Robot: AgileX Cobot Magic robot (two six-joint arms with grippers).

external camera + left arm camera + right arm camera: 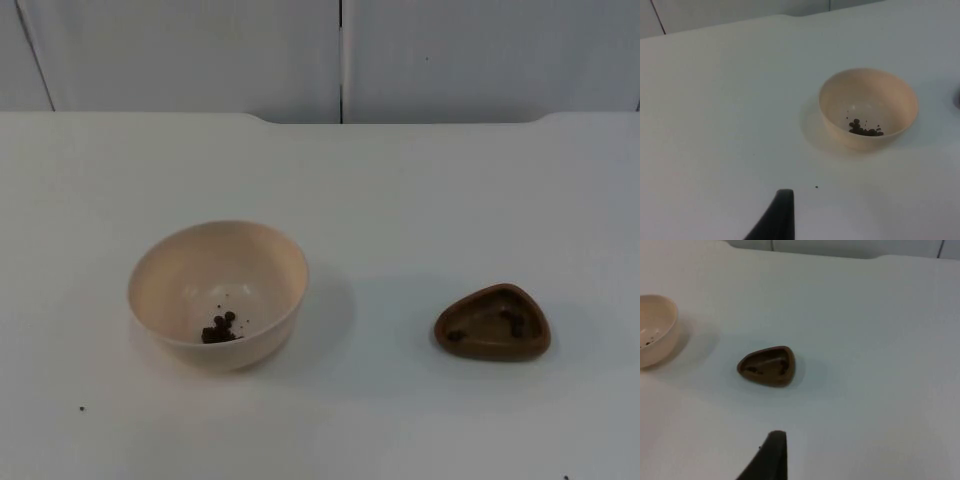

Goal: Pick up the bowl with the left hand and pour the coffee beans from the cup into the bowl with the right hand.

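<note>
Cream bowl (218, 293) holding coffee beans (219, 329) stands well apart from brown cup (493, 322) on the white table (400, 190); gripper states cannot be determined.

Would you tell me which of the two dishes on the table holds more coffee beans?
The cream bowl: a small heap of beans lies inside, while the brown cup holds few.

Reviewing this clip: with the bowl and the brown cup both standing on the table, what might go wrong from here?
1. The brown cup is low and three-cornered, so the right gripper may slip on it.
2. The bowl has a rounded wall; the left gripper could tip it and spill the beans already inside.
3. The cup's few beans could miss the bowl when poured.
</note>
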